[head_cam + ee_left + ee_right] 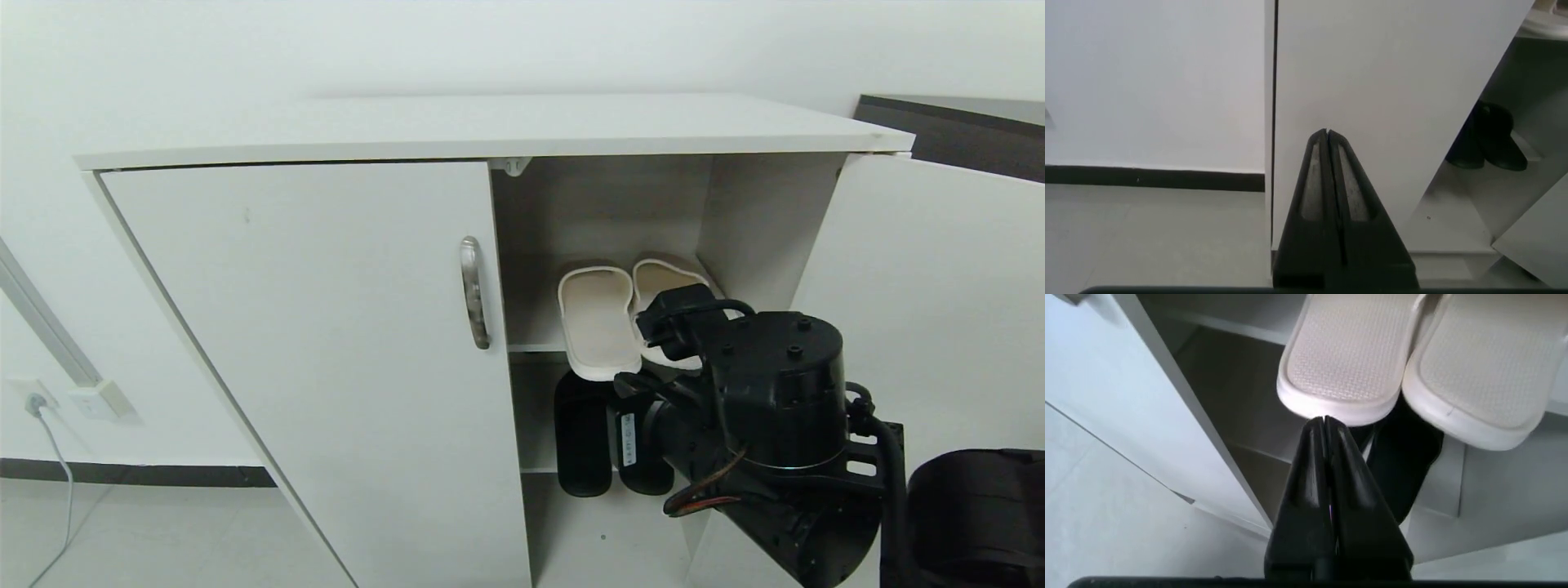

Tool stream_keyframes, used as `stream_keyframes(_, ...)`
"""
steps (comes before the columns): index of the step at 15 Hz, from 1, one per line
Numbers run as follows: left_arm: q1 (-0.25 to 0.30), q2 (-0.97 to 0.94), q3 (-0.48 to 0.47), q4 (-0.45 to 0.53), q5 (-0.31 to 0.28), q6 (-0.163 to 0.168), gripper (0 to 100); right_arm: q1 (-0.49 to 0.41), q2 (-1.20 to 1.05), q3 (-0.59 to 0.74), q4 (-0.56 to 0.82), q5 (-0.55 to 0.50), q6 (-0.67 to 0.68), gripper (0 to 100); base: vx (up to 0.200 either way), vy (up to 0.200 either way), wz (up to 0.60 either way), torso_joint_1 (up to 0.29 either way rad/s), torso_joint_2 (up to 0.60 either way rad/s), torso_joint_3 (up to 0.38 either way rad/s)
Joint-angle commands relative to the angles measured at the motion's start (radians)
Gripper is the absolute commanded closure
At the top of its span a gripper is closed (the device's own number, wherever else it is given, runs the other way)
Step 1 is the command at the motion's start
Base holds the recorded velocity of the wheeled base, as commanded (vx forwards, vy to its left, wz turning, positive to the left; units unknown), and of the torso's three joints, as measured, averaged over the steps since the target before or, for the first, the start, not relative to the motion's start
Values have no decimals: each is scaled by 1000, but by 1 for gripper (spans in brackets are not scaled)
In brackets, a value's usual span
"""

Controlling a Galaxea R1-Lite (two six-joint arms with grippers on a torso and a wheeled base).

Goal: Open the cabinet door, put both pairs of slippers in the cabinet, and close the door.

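Note:
The white cabinet point(490, 122) has its left door point(310, 327) closed and its right door point(922, 310) swung open. A pair of white slippers point(600, 322) lies on the upper shelf with the heels over the shelf edge. A pair of black slippers point(582, 441) stands on the shelf below. My right arm point(767, 392) is in front of the opening. My right gripper point(1325, 420) is shut and empty, its tip just under the heel of a white slipper point(1351, 351), with a black slipper point(1404, 469) behind it. My left gripper point(1326, 132) is shut and empty, facing the closed door point(1372, 82).
A metal handle point(473, 291) sits on the closed door's right edge. A wall socket point(33, 403) with a hanging cable is at the far left above a dark skirting board point(131, 472). Bare floor point(1151, 237) lies left of the cabinet.

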Motion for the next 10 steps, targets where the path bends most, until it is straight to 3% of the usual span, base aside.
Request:
stream_keyframes(1, 0, 1, 0, -1, 1, 0, 100, 0, 13, 0, 1, 2, 1, 100, -200, 0, 0, 7, 2, 2)
stream_keyframes(10, 0, 1, 0, -1, 1, 0, 100, -1, 28, 6, -10, 0, 2, 100, -200, 0, 0, 2, 2, 1)
